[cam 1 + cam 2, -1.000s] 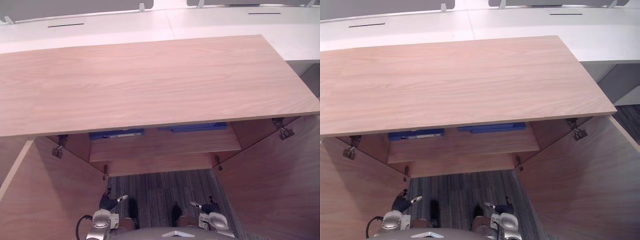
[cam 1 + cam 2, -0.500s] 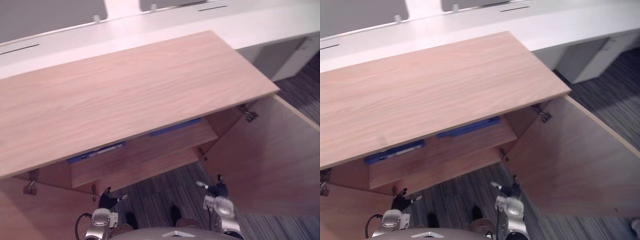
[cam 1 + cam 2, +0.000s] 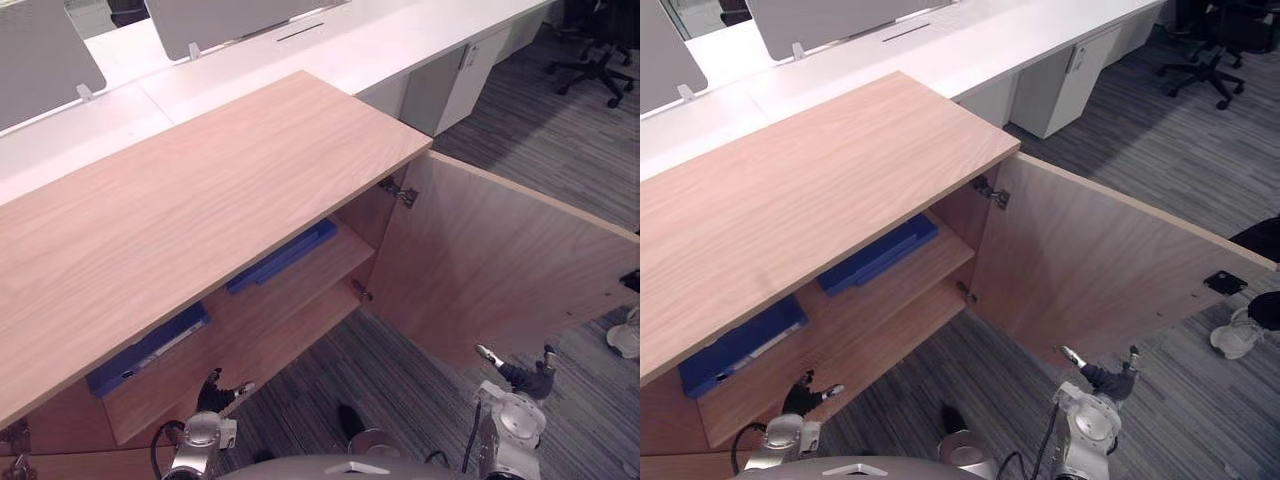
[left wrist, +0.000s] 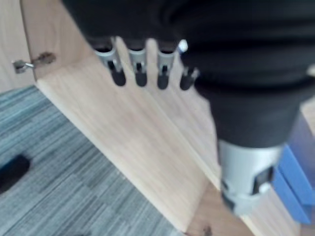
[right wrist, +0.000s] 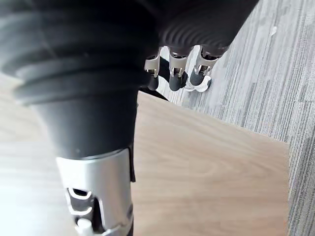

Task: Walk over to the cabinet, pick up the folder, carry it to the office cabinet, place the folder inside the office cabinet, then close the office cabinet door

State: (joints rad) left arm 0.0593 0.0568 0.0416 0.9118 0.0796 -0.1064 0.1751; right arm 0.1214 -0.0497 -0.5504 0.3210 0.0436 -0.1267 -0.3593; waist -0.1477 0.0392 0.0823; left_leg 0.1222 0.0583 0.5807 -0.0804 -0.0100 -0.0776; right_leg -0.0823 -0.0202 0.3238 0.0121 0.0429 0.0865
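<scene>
The wooden office cabinet [image 3: 190,190] stands with its doors swung open. Two blue folders lie flat on its upper shelf, one [image 3: 283,255] toward the left and one toward the right, whose edge [image 4: 295,187] also shows in the left wrist view. My left hand [image 3: 213,392] hangs low in front of the shelves, fingers [image 4: 140,69] relaxed and holding nothing. Over on the other side, my right hand [image 3: 525,375] hangs beside the open right door [image 3: 500,270], fingers [image 5: 177,81] relaxed and empty, close to the door's panel [image 5: 206,162].
A long white desk [image 3: 300,60] with grey screens runs behind the cabinet. An office chair [image 3: 600,60] stands at the far right. A person's shoe [image 3: 1237,332] rests on the striped carpet [image 3: 420,380] past the right door's outer edge.
The camera has turned to the right, so the whole scene has shifted left and tilted. My right hand has swung outward to beside the open right door. The folders lie as before.
</scene>
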